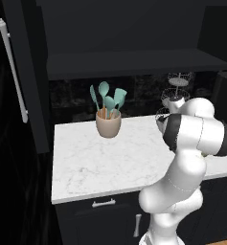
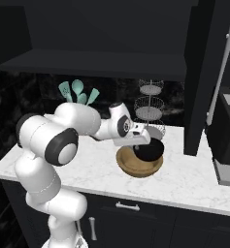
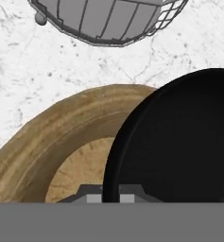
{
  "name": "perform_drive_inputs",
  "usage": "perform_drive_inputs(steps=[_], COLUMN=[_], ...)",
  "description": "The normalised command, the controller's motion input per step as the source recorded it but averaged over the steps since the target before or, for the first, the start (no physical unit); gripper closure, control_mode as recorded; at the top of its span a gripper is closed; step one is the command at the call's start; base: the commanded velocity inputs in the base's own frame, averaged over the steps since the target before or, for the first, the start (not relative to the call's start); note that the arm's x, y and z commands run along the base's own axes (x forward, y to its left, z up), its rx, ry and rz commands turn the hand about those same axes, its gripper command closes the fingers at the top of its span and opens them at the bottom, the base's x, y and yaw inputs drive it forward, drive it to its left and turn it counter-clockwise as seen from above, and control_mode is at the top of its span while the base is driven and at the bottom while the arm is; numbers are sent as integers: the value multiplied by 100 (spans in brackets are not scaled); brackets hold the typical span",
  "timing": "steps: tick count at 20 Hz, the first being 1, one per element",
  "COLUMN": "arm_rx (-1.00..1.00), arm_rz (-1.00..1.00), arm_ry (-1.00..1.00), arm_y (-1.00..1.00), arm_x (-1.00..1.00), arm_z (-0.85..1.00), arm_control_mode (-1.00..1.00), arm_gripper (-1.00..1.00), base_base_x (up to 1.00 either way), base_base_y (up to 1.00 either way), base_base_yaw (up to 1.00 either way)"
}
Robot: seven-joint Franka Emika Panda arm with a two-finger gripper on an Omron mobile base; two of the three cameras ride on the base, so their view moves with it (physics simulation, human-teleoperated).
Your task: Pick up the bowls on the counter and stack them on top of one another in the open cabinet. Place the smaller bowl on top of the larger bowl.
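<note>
We have the gripper (image 2: 146, 142) clamped on the rim of the smaller bowl (image 2: 149, 149), just above the larger bowl (image 2: 138, 163) on the counter (image 2: 194, 179); the thin rim hold may slip

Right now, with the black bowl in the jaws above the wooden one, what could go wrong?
1. The gripper pinches only the rim of the smaller bowl; it may tilt or slip.
2. It hangs close over the larger bowl, so a drop could knock that bowl.
3. The wire tiered stand stands just behind and could catch on the lift.
</note>
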Motion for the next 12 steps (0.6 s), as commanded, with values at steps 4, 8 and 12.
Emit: perform_drive_inputs(steps=[4,8,12], arm_rx=[0,0,0], arm_rz=[0,0,0], arm_ry=[0,0,0], arm_y=[12,19,4], arm_x=[0,0,0], arm_z=[-9,-3,0], arm_control_mode=[-100,-100,-100], arm_gripper=[100,-100,-100], base_base_x=[0,0,0], base_base_y=[0,0,0], base_base_yaw=[0,0,0])
